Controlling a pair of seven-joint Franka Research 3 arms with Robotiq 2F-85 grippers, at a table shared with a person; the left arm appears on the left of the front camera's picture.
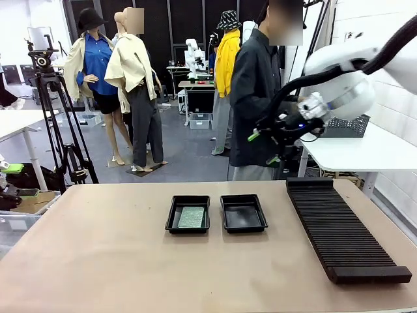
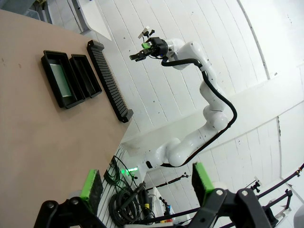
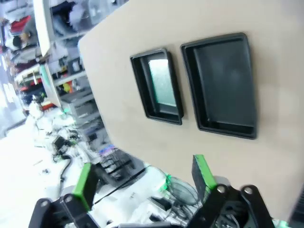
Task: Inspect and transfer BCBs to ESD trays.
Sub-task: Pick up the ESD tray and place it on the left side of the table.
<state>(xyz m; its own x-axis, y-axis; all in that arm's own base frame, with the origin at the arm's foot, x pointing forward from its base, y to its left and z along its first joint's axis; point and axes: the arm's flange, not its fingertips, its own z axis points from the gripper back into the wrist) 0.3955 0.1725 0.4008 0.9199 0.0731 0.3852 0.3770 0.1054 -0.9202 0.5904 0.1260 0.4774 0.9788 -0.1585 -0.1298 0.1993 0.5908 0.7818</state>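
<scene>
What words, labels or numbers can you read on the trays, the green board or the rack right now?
No text can be read.
Green board: any print on it is too small and blurred to read.
Left tray: no label visible.
Right tray: no label visible.
Rack: no marking visible.

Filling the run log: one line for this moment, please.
left tray: one BCB | right tray: empty | left pincer: open | right pincer: open, raised

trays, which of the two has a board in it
The left tray, farther from the ribbed rack, holds a green board; the right tray is empty.
</scene>
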